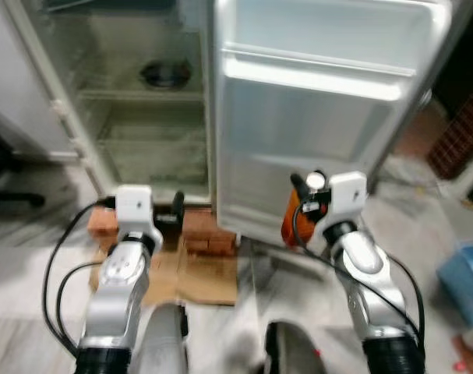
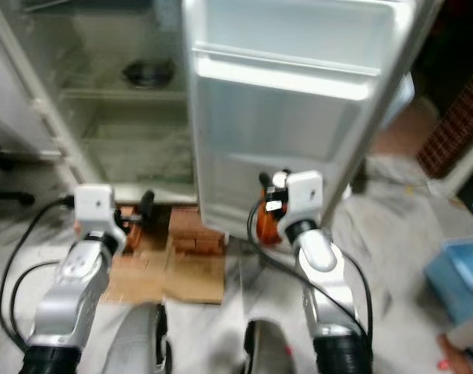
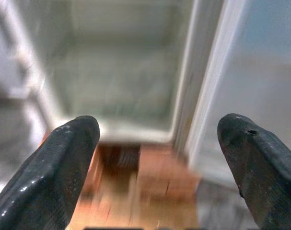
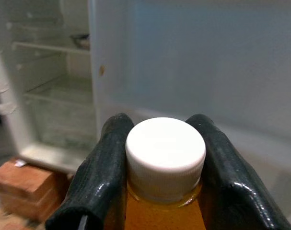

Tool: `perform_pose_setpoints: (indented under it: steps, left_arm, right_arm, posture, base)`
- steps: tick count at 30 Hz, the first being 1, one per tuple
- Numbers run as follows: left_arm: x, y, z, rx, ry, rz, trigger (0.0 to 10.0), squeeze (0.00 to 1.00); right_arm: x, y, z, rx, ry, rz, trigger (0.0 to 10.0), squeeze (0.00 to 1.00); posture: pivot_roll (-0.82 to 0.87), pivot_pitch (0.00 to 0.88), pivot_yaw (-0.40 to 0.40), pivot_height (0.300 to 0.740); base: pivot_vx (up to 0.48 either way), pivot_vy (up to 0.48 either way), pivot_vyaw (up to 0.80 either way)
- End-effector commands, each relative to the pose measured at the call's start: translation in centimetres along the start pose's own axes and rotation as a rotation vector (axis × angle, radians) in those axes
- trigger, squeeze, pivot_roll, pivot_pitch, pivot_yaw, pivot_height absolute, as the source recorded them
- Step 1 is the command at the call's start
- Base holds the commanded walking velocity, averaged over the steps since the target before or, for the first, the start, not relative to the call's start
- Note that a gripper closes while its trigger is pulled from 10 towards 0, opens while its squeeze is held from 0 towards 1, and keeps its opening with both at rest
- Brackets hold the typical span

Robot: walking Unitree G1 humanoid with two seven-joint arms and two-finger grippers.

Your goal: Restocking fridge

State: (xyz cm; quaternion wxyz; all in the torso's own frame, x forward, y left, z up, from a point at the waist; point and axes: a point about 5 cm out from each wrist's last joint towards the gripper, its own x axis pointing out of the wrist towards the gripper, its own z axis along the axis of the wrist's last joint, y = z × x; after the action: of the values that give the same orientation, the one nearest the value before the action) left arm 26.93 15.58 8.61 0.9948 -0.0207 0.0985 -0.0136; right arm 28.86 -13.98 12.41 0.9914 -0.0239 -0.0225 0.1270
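Black fingers [image 4: 99, 177] of the right tool [image 4: 164, 163] are seen clamped on the neck of a bottle [image 4: 164, 211], just under its white cap [image 4: 165, 155]. Orange liquid is seen through the bottle wall. In the head views the bottle is held low in front of the open door [image 1: 314, 117] of the fridge [image 1: 142, 101], near the door's lower edge, and it is partly hidden by the white wrist housing.

At the left tool [image 3: 155, 158] the fingers are spread wide apart, with nothing between them. This tool is held low in front of the fridge's open compartment, beside the hinge edge of the door.

Inside the fridge, glass shelves [image 1: 142, 95] are seen, and a dark round dish [image 1: 166, 74] is set on the upper one. The lower shelf looks bare, though the picture is blurred there.

Under the fridge's front edge, red bricks [image 1: 209, 234] are stacked on the floor, and a flattened sheet of cardboard [image 1: 197, 276] is laid in front of them. A blue box [image 1: 464, 280] is seen on the floor well off to the door's far side.
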Motion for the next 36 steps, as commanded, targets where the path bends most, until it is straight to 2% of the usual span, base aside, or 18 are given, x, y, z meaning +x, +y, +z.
perform_pose_setpoints:
  steps: [1,8,15,22,36]
  left_arm:
    - [0.3,0.1,0.6,-0.003,-0.017,0.008,10.0,0.0]
    - [0.5,0.4,0.7,-0.008,-0.016,0.035,10.0,0.0]
    - [0.7,0.8,1.2,-0.007,-0.053,0.061,10.0,0.0]
    - [0.7,1.2,1.2,-0.009,-0.051,0.075,10.0,0.0]
    - [0.8,0.8,1.2,-0.006,-0.057,0.065,10.0,0.0]
  right_arm:
    - [0.2,0.3,0.5,-0.001,-0.023,0.015,10.0,0.0]
    - [0.5,0.3,0.7,0.001,-0.033,0.018,10.0,0.0]
    - [0.6,0.2,0.8,0.004,-0.041,0.018,10.0,0.0]
    - [0.7,0.5,1.0,-0.001,-0.051,0.033,10.0,0.0]
    - [0.9,0.5,1.5,-0.016,-0.076,0.027,10.0,0.0]
  posture:
    - [0.01,0.069,-0.012,0.631]
    - [0.01,0.088,-0.008,0.591]
    - [0.01,0.08,-0.009,0.591]
    - [0.01,0.078,-0.007,0.591]
    - [0.0,0.077,-0.008,0.591]
  base:
    - [0.0,0.0,0.0]
    - [0.0,0.0,0.0]
    - [0.0,0.0,0.0]
    - [0.295,0.245,0.0]
    - [0.35,0.249,0.0]
